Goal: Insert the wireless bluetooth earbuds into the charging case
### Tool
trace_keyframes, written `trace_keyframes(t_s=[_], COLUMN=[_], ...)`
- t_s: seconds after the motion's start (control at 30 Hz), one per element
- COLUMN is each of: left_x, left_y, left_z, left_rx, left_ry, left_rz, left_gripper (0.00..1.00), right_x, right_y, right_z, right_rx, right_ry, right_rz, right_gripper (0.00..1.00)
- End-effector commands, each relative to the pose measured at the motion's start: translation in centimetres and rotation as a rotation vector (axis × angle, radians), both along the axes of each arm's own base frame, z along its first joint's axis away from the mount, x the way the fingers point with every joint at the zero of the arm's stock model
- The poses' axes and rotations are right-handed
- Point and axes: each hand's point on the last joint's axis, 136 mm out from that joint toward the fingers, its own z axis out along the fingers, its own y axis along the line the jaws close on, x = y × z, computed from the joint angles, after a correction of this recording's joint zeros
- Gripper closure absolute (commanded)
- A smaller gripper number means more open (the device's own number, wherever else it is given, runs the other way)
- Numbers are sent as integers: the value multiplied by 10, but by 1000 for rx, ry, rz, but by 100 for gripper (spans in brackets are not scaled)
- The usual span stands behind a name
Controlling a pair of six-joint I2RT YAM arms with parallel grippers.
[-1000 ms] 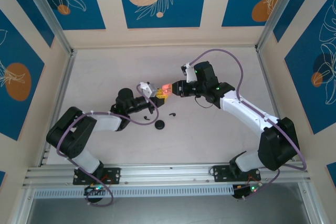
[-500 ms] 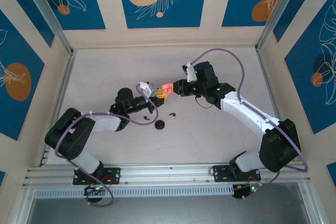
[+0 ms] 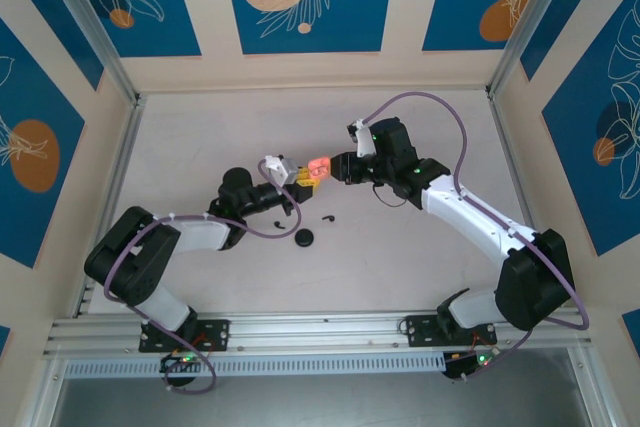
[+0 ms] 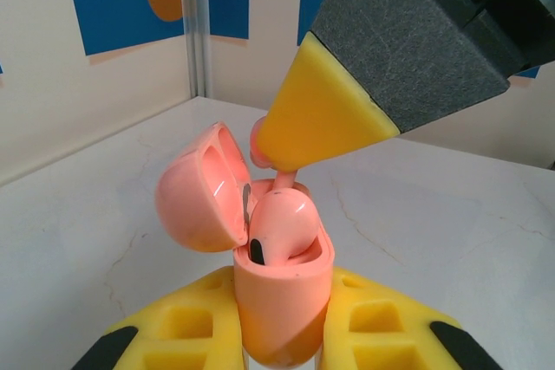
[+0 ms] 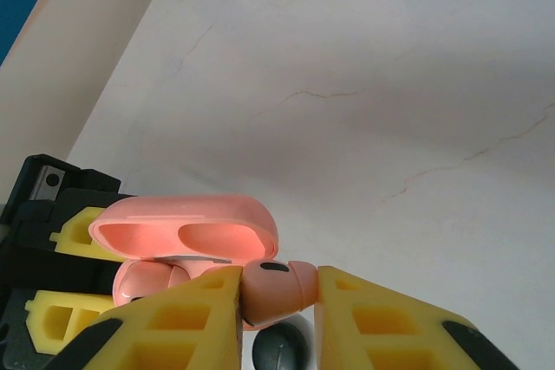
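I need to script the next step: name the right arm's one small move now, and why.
Probably open the right gripper to release its pink earbud into the charging case. The left gripper holds the case upright with its lid open, the other earbud is already seated, and the held one has its stem in the opening.

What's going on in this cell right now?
The left arm's fingers hold a pink plastic charging case upright with its lid open; one pink earbud already sits inside. The right arm's fingers pinch the second pink earbud at the case's mouth, not yet seated. Two tiny black curved buds lie on the white table nearby.
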Motion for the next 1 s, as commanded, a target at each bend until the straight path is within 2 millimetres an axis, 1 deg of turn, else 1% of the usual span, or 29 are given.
trace_keyframes(t_s=[0.0,0.37,0.57,0.7,0.77,0.97], left_x=[-6,-7,-7,-7,-8,-9], left_y=[-4,-4,-4,-4,-4,-4], left_z=[25,25,25,26,25,27], left_rx=[-48,-47,-47,-48,-49,-52], left_ry=[-64,-63,-63,-65,-65,-66], left_rz=[-26,-28,-29,-31,-32,-35], left_gripper=[87,87,87,87,87,87], right_x=[-11,-14,-13,-12,-12,-13], right_y=[4,15,13,9,8,5], right_z=[-17,-6,6,14,17,28], right_rx=[-32,40,99,127,140,171], right_ry=[46,47,38,31,29,5], right_rz=[50,105,99,94,95,103], right_gripper=[75,70,66,60,53,39])
